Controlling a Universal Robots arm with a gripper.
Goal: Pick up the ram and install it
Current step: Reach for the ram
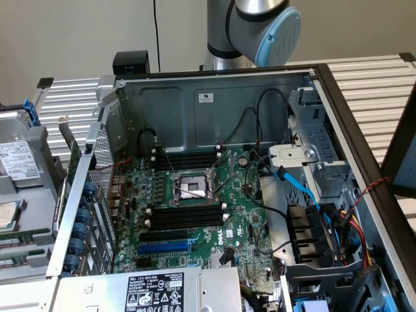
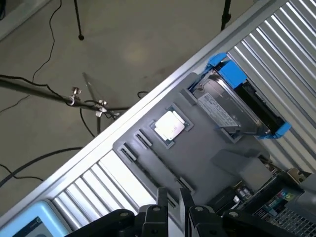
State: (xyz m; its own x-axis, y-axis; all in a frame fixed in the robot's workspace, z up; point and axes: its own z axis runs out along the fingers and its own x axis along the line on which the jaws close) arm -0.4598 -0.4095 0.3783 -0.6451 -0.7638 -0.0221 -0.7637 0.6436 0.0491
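Gripper [image 2: 173, 193] open over grey tray [image 2: 207, 143].
Black fingers [image 2: 162, 201] apart, nothing btw. them; thin flat green ram [image 1: 14, 240] lies in the matt tray, exterior view's left, on ribbed metal surface [image 2: 289, 59].

My gripper [image 2: 173, 193] looks matt black; the computer case [image 1: 214, 110] is matt grey sheet metal, the motherboard [image 1: 240, 214] glossy green, the bench [image 1: 370, 78] ribbed, pale, dull metal.
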